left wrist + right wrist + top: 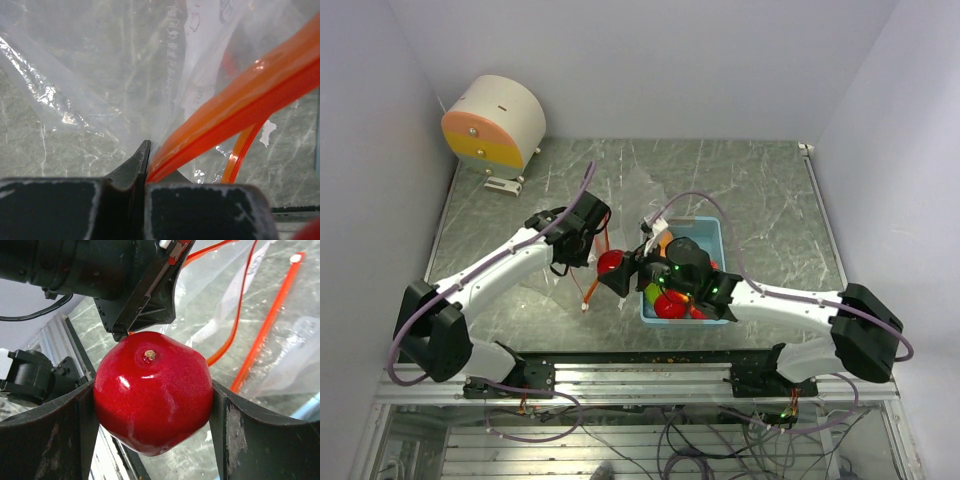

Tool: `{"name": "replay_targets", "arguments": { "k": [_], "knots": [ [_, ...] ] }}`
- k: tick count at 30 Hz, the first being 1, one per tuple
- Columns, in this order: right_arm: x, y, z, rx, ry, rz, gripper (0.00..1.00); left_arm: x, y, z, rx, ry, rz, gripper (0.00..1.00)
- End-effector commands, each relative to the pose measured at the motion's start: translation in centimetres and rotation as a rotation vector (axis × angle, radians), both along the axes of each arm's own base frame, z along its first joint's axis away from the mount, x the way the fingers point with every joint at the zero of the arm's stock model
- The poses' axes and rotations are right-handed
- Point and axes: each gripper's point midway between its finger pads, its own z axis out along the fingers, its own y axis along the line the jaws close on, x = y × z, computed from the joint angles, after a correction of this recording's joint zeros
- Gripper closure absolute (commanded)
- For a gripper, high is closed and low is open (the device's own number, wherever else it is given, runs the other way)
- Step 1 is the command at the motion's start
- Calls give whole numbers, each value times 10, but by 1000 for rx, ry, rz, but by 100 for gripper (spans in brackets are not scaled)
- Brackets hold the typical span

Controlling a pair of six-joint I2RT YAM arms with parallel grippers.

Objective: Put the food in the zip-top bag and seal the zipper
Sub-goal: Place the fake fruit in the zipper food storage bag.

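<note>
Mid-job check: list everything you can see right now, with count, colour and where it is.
tray: one, light blue, centre-right of the table
zip-top bag: one, clear, left of the tray
zipper: one, red-orange, along the bag's mouth
red fruit: one, glossy red, held up beside the bag's mouth
other fruits: count unclear as partly hidden; red, green and orange show, in the tray
drum: one, cream with an orange and yellow face, far left corner
table: one, grey marbled
left gripper: shut on the zipper
right gripper: shut on the red fruit
</note>
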Motion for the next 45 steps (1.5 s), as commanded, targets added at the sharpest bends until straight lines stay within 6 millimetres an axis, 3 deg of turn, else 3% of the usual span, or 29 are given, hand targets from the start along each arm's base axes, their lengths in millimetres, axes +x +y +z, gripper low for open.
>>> {"name": "replay_targets", "arguments": {
  "k": [1, 11, 21, 25, 32, 40, 43, 45],
  "knots": [
    [1, 24, 36, 174, -86, 69, 53, -3, -10, 19, -84, -45, -30, 93],
    [19, 40, 29, 179, -86, 26, 53, -18, -24, 36, -226, -63, -89, 93],
    [70, 27, -12, -41, -58, -254, 53, -41, -59, 67, -489, -81, -213, 93],
    [86, 17, -21, -155, -65, -360, 43, -49, -65, 75, -552, -86, -249, 93],
    [71, 13, -14, -223, -95, -309, 1, -42, -65, 67, -537, -99, -231, 93],
    [35, -7, 26, -156, -88, -203, 0, -25, -62, 39, -465, -96, -183, 93],
    [27, -24, 34, -156, -77, -219, 0, -20, -64, 30, -454, -91, -172, 93],
    [32, -47, 28, -212, -46, -317, 0, -18, -65, 26, -451, -84, -169, 93]
  ]
}}
